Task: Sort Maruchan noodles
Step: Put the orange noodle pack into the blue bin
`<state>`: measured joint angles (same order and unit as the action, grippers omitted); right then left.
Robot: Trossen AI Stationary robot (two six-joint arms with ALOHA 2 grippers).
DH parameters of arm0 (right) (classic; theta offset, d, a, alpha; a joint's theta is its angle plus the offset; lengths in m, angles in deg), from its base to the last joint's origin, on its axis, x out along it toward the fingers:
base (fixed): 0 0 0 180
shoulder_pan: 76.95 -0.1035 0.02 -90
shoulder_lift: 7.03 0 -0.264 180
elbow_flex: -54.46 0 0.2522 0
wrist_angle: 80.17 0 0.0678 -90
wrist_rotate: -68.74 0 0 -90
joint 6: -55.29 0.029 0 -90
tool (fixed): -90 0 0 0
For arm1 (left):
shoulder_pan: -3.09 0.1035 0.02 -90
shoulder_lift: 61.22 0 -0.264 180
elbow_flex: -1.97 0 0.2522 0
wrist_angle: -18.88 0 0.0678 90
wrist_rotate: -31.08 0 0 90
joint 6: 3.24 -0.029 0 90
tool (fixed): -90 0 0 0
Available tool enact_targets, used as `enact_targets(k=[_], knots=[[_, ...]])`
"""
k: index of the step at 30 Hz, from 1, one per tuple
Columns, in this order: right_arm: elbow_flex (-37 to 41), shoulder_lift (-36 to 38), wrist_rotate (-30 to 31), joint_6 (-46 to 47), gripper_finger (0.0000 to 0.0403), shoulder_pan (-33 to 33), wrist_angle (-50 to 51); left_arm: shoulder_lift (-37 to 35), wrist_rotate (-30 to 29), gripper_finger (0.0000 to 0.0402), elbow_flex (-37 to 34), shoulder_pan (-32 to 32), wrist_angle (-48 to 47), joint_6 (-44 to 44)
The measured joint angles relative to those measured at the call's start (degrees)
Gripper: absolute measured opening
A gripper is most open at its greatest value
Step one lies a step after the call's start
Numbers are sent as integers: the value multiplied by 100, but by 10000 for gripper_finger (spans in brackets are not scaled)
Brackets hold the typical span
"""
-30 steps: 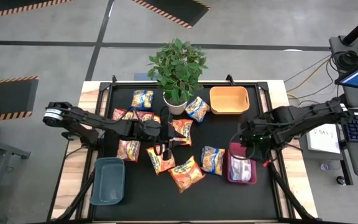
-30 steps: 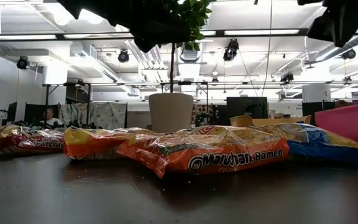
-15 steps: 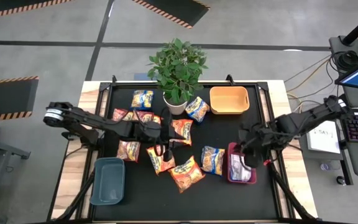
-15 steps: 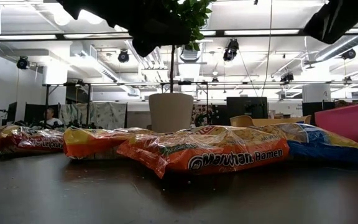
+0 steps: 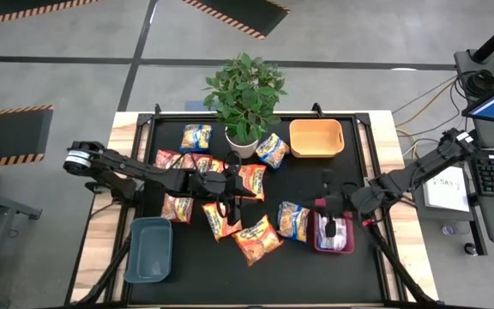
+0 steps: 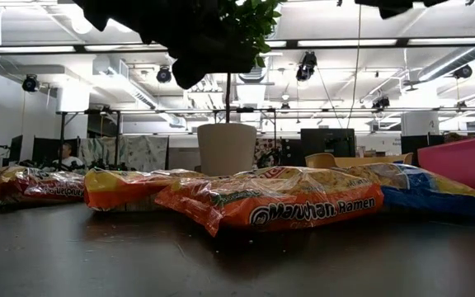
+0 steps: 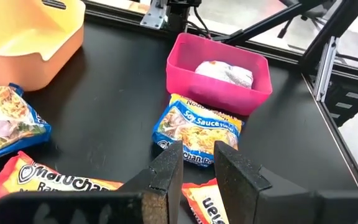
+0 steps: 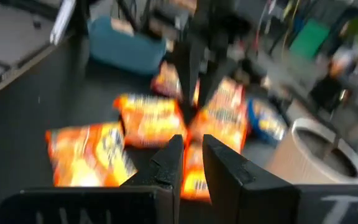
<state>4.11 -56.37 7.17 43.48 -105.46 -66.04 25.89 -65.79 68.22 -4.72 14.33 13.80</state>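
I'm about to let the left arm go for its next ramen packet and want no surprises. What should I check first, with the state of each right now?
1. Left gripper holds nothing: ok, its narrow finger gap shows only table and packets below.
2. Left gripper is over loose packets: ok, it hangs above the orange packet.
3. Right gripper is out of the way: ok, it is over the pink bin.
4. Pink bin contents: ok, one packet lies inside.
5. Grey-blue bin is free: ok, nothing in it.
6. Plant pot is clear of the path: cannot tell.
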Motion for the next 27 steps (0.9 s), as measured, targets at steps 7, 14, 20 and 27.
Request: enact_targets(k=[7,14,20,27], knots=[[388,494,-187,-550,52,2,-328,0,-1,75,0,0,-79,-4],[893,1432,-186,-466,52,2,-320,66,-204,80,-1,-2,-159,215],[1226,2135,-185,-382,52,2,-322,136,-202,119,2,-7,-583,766],[1423,2540,-183,-376,52,2,-238,92,-270,191,0,-23,-1918,1300]])
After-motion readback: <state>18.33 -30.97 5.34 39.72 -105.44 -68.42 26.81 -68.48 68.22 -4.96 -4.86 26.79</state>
